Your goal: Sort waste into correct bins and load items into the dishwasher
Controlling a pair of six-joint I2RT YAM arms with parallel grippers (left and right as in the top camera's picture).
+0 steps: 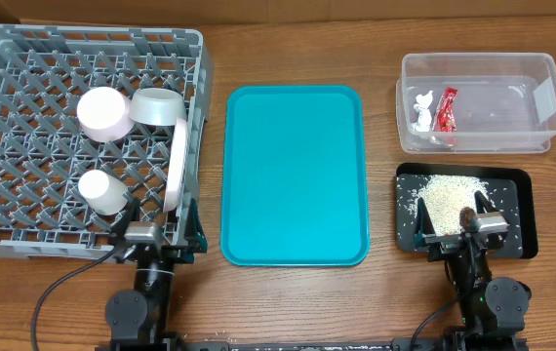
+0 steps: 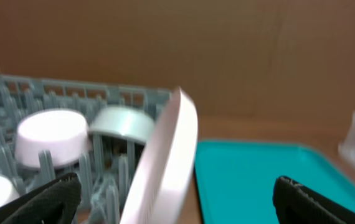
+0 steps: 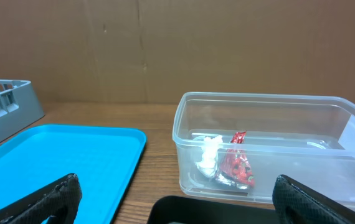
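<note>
The grey dish rack (image 1: 93, 34) holds the pink bowl (image 1: 102, 112), the grey bowl (image 1: 158, 107), the white cup (image 1: 100, 192) and the white plate (image 1: 176, 166) standing on edge at its right side. The clear tub (image 1: 473, 57) holds the tissue (image 1: 421, 109) and red wrapper (image 1: 446, 109). The black tray (image 1: 517, 219) holds rice (image 1: 444, 198) and the brown lump (image 1: 466, 216). My left gripper (image 1: 161, 231) is open and empty at the rack's near right corner, the plate (image 2: 165, 155) between its fingers' line of sight. My right gripper (image 1: 463, 234) is open and empty over the black tray's near edge.
The teal serving tray (image 1: 293, 175) lies bare between rack and bins. No rice grains lie on the wood near the front edge. In the right wrist view the tub (image 3: 265, 99) stands behind the black tray (image 3: 215, 208), the teal tray (image 3: 59, 162) to the left.
</note>
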